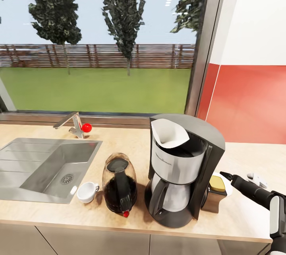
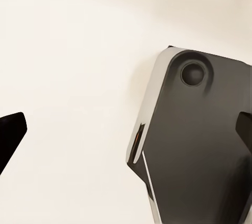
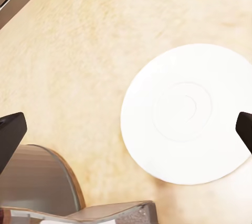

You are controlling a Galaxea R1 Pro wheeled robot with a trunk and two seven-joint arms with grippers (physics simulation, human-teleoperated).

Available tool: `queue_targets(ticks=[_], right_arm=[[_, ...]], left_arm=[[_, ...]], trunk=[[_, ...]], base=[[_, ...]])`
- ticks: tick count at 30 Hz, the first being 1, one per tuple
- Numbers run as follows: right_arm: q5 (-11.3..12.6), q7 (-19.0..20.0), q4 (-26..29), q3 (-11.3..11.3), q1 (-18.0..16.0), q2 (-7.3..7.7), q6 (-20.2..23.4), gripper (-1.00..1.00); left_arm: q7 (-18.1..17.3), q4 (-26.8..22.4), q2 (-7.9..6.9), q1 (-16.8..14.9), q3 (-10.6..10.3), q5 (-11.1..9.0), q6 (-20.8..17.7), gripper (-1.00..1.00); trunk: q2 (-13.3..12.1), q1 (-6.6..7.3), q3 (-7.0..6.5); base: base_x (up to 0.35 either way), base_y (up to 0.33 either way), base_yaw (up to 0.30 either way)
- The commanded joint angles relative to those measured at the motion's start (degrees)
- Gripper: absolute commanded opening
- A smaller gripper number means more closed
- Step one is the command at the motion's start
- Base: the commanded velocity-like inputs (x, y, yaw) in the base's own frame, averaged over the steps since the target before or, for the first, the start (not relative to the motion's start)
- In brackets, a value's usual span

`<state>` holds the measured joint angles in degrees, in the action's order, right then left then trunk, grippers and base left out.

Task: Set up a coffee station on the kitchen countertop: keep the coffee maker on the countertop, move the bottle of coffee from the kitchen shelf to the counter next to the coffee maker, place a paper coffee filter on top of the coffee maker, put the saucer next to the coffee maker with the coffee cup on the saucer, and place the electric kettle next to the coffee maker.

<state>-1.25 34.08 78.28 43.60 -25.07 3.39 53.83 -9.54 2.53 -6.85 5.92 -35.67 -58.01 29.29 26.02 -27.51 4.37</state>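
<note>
1. While the head view looks down over the countertop (image 1: 254,207), one coffee maker (image 1: 182,167) stands near its front edge with one paper filter (image 1: 170,135) sitting in its open top. One kettle (image 1: 119,185) stands just beside it on the sink side, and one cup (image 1: 87,191) rests on the counter between the kettle and the sink (image 1: 39,163), not on any plate. One coffee jar (image 1: 216,193) with a yellowish top is tucked against the far side of the coffee maker. The right gripper (image 1: 254,177) reaches in past that jar; whether it is spread cannot be told from this angle.

2. As the left wrist view shows, one dark fingertip (image 2: 10,135) sits at each edge of the frame, so the left gripper is spread wide and holds nothing. A dark grey part of the robot (image 2: 199,145) lies beyond it against a pale surface.

3. Since the right wrist view shows one white saucer (image 3: 186,111) lying flat on the counter between its two fingertips (image 3: 10,135), the right gripper is spread apart and empty. The saucer lies near the coffee maker's edge (image 3: 47,182). The saucer step seems to be in hand. What remains is the cup, which needs lifting from beside the sink and setting down centred on the saucer.
</note>
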Motion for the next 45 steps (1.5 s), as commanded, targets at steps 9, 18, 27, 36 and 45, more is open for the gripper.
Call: queue_targets(ticks=[9,18,27,36,45], right_arm=[[-0.1,0.3,0.0,0.1,-0.1,-0.02,0.3,1.00],[-0.1,0.3,0.0,0.1,-0.1,-0.02,0.3,1.00],[-0.1,0.3,0.0,0.2,-0.1,0.01,0.3,1.00],[-0.1,0.3,0.0,0.2,-0.1,-0.24,0.3,1.00],[-2.0,-1.8,0.2,1.6,2.0,-0.56,0.0,1.00]], left_arm=[[0.5,0.1,0.07,0.0,-0.3,-0.6,0.2,1.00],[1.7,0.1,0.14,0.0,-0.3,-0.5,0.2,1.00],[1.7,0.1,0.10,0.0,-0.3,-0.5,0.2,1.00],[1.5,-0.5,-0.64,-0.5,-0.5,1.7,1.2,1.00],[1.0,-2.2,-1.66,-2.9,-1.1,2.5,5.0,1.00]], trunk=[[0.1,-0.03,0.10],[0.1,-0.03,0.10],[0.1,-0.03,0.10],[0.1,-0.03,0.10],[0.1,-0.03,0.10]], base=[[0.000,0.000,0.000],[0.002,0.000,0.000],[0.071,-0.161,0.000],[-0.016,-0.050,0.000],[0.000,-0.001,0.000]])
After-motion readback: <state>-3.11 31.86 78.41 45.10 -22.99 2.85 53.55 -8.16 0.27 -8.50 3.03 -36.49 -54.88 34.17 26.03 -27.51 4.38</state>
